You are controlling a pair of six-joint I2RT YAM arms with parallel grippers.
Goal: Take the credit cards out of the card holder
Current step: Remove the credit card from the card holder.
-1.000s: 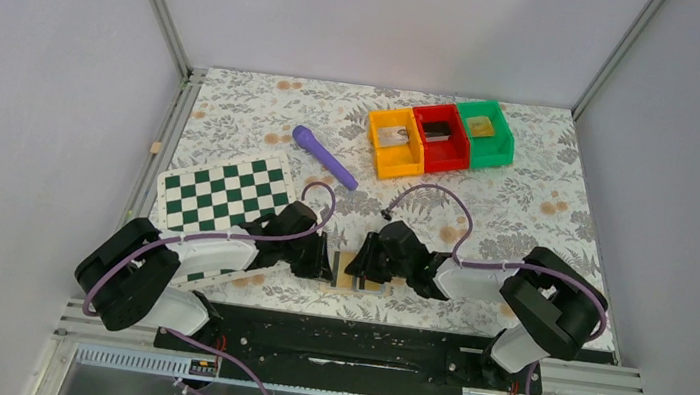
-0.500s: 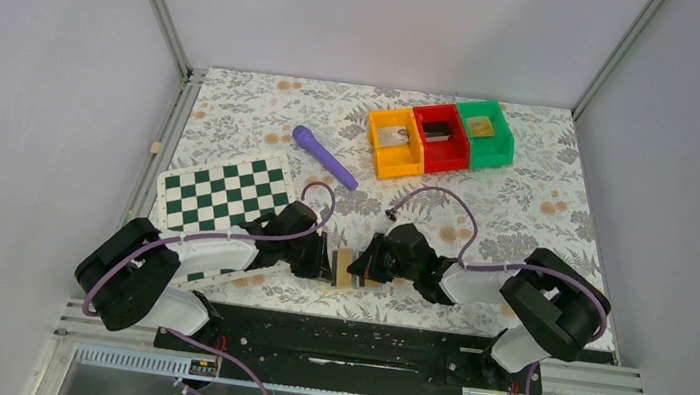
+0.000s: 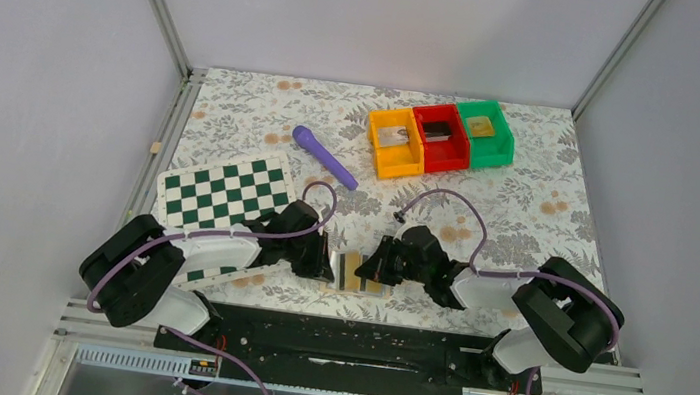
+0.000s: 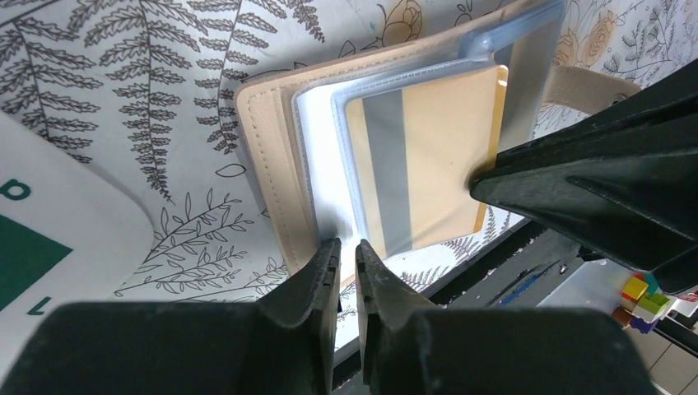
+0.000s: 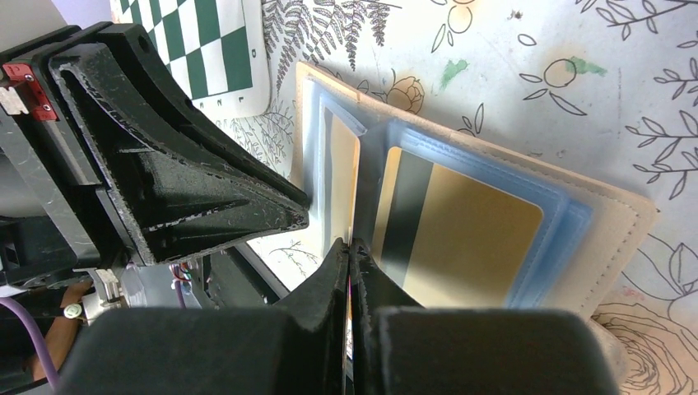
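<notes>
- Card holder (image 3: 354, 270) lies open on the floral worktop (image 3: 526, 209), between both claws near the front edge: tan cover, gold striped cards (image 4: 428, 156).
- Left claw (image 4: 344, 243) nips its lower edge; right claw (image 5: 350, 243) is pinched shut on a clear sleeve (image 5: 374, 156).
- Checkerboard (image 3: 221, 192) crowds the left; coloured bins and a purple microphone behind.

The card holder (image 4: 263, 156) is tan with pale stitching. Its sleeves (image 5: 570, 216) are clear, tinged light blue. The grey-striped card (image 4: 436, 148) and the black-striped card (image 5: 486, 247) are both gold. The bench (image 3: 547, 202) is white with grey ferns and tan flowers. The board (image 3: 221, 192) is checkered green and white. The left tool (image 4: 346, 247) and right tool (image 5: 350, 247) are black.
</notes>
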